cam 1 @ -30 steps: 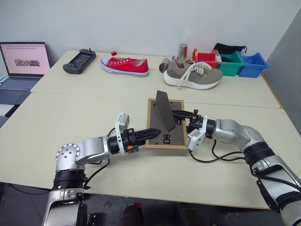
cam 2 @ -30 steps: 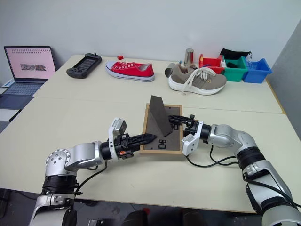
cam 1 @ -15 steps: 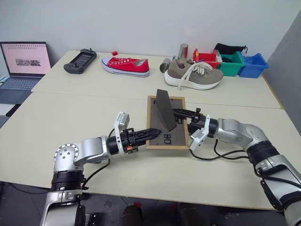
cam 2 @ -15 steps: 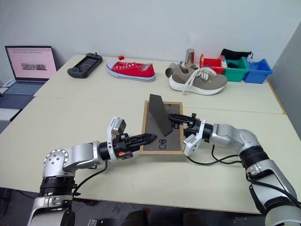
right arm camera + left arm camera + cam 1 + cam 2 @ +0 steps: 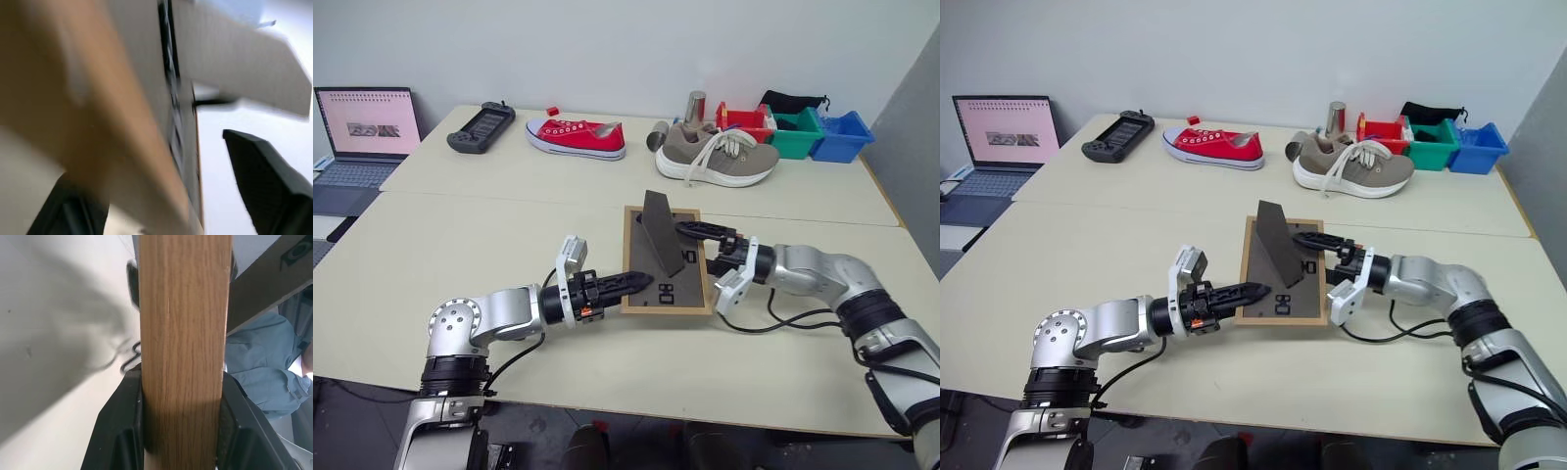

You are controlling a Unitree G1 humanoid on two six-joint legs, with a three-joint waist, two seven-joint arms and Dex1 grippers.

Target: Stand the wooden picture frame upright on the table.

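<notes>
The wooden picture frame [image 5: 680, 282] is held up off the table, over mid-table [image 5: 460, 245], dark back panel up, its prop leg [image 5: 660, 240] swung up off the panel. My left gripper [image 5: 638, 282] is shut on the frame's near left corner. In the left wrist view both black fingers [image 5: 117, 431] clamp the light-wood edge [image 5: 183, 333]. My right gripper [image 5: 701, 241] reaches in level from the right over the frame's right side, just right of the prop leg. Its fingers are spread, and one finger [image 5: 264, 176] stands apart from the wood [image 5: 98, 98].
Along the far side of the table are a game controller [image 5: 480, 127], a red sneaker [image 5: 576, 137], metal cans [image 5: 693, 103], a tan shoe [image 5: 715, 157] and coloured bins [image 5: 793, 132]. A laptop [image 5: 362, 137] sits at far left. A person in a blue shirt [image 5: 264, 367] shows behind the frame.
My right gripper has drawn back a little to the right from the prop leg, and its fingers have spread wider. The frame has shifted slightly right. The left gripper keeps its hold.
</notes>
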